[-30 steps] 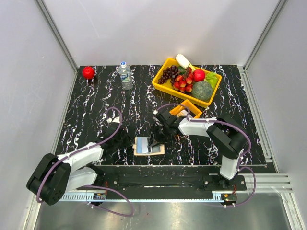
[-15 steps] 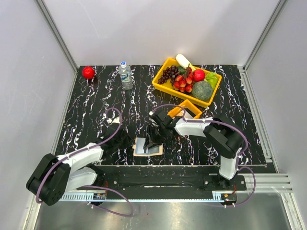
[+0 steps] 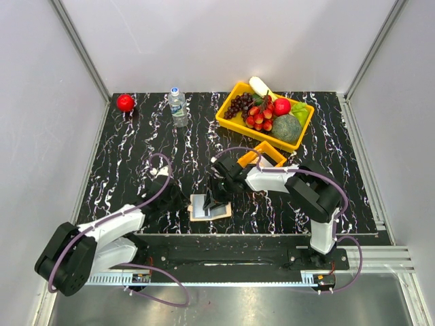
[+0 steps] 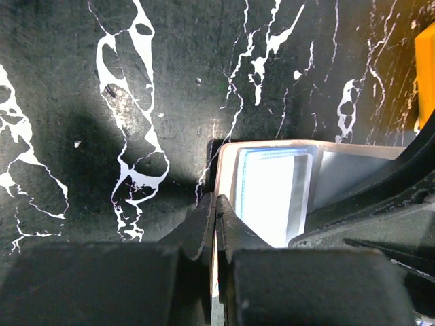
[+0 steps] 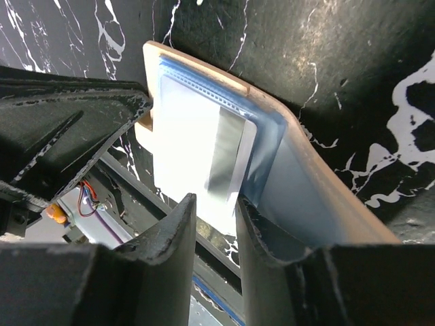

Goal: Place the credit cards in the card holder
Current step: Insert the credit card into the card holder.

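Top view: card holder [image 3: 209,208] lay flat on the tabletop [image 3: 136,156], right hand [image 3: 216,198] directly over it; left wrist: left hand [image 4: 216,227] pressed together at its left edge; right wrist: fingers slightly apart, silvery card [image 5: 230,159] just ahead, lengthwise.

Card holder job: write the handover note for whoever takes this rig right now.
Left gripper: shut, tips at the left edge of the card holder, which lies open near the table's front.
Right gripper: jaws parted above the holder, at the near end of a grey card.
Done: that card sits part-way in a sleeve.
Left: seat it fully, then check for further cards; none shows loose in these views.
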`<state>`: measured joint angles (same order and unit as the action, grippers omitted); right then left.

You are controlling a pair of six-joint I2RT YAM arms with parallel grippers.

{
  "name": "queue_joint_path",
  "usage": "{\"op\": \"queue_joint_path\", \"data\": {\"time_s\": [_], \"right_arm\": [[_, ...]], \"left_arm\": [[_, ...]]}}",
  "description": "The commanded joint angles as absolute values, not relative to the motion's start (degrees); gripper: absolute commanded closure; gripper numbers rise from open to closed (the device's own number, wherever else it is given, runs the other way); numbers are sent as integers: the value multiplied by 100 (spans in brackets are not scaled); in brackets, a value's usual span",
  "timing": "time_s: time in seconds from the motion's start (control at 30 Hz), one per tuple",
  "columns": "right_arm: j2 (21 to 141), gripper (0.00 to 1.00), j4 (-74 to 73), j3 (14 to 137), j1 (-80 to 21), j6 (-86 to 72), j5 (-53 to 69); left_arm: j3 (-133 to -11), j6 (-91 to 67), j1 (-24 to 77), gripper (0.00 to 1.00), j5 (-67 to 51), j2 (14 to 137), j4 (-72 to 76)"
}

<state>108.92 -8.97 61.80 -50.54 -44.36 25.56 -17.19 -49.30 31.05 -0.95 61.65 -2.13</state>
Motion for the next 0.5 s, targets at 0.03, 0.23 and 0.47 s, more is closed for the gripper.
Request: {"op": "queue_joint_path", "data": {"time_s": [0.03, 0.23, 0.47], "right_arm": [[10986, 64, -1002, 6635, -5036, -4052, 2154], [10837, 58, -1142, 6688, -4755, -3859, 2058], [10609, 52, -1511, 6785, -4649, -3569, 1776]], "left_arm": [[-1687, -5036, 3146, 100, 148, 5740, -132], [-1758, -5027, 3146, 100, 325, 5449, -272], [-1907, -4922, 3138, 100, 343, 5572, -334]]}}
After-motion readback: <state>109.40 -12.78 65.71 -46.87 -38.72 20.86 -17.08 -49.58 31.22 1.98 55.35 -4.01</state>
